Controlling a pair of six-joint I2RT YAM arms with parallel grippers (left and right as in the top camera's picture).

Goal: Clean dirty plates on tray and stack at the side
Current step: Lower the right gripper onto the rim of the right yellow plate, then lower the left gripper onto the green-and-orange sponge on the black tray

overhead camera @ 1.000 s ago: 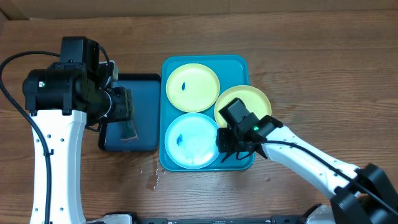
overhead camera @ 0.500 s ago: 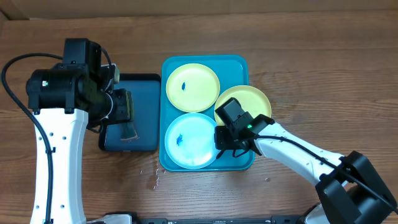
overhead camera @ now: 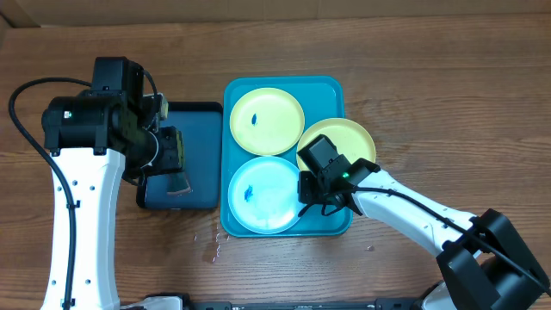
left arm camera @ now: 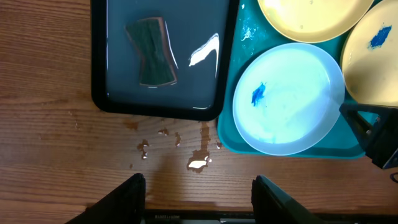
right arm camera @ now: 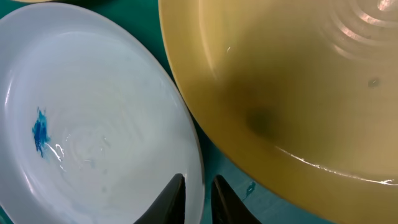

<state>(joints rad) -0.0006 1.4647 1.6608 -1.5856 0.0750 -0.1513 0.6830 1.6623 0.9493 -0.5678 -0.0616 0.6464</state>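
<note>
On the table (overhead camera: pixel 413 77), the turquoise tray (overhead camera: pixel 327 86) sits at centre with the smaller navy tray (overhead camera: pixel 194 138) just to its left. Two plates lie inside the turquoise one, the far plate (overhead camera: pixel 267 120) and the near plate (overhead camera: pixel 263 194), while the third plate (overhead camera: pixel 344 138) overlaps the right rim. You are, I judge, at the pick-up of the first dirty plate. Your right hand (right arm camera: pixel 199 200) straddles the right edge of the near plate, one finger inside the rim and one outside, with little gap. Whether it grips yet I cannot tell. Your left hand (left arm camera: pixel 202 199) hangs released and empty above the table, near the navy tray's near edge. The next move calls for a firm pinch before any lift, and the left hand must go down to the sponge (left arm camera: pixel 151 51) in the navy tray. You will need it to wipe off the blue smudge (left arm camera: pixel 258 94).
</note>
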